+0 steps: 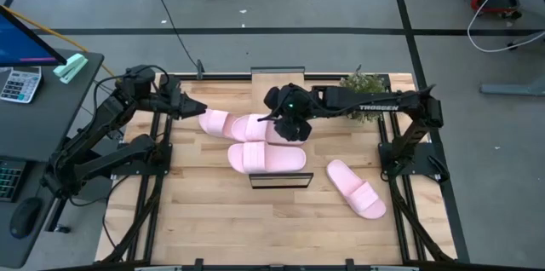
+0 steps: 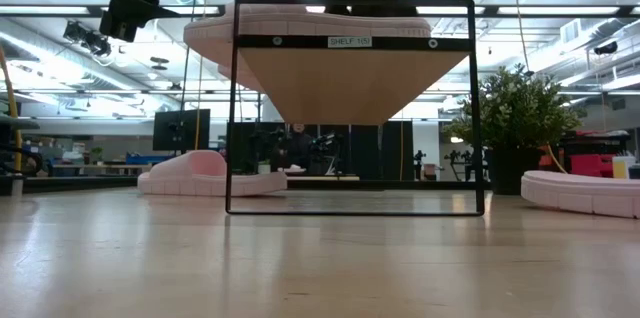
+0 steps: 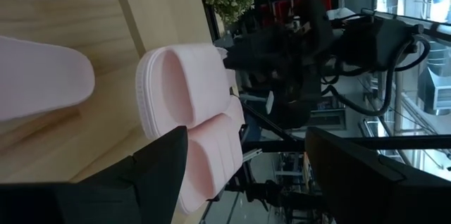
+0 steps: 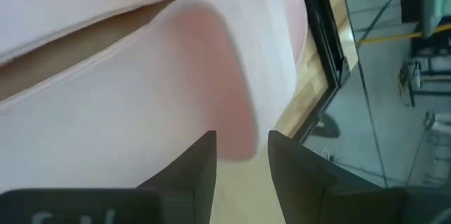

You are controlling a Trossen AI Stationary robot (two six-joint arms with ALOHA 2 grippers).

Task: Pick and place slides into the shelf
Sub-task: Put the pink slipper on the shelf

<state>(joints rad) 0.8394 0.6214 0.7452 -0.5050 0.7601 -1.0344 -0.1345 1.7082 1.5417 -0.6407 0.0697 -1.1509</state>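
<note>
The shelf [image 1: 277,179] stands mid-table, running from the far edge toward the near one. Two slides lie across its top: one [image 1: 266,158] toward its near end, another [image 1: 255,127] behind it. A third slide [image 1: 214,121] lies just left of that, on the table [image 1: 204,220]. The fourth [image 1: 356,188] lies right of the shelf, near the right edge. A plant [image 1: 364,100] stands at the far right corner.

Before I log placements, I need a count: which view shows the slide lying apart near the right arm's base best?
The high view: that slide lies whole on the table. The low view catches only part of it at the picture's edge; neither wrist view shows it.
</note>
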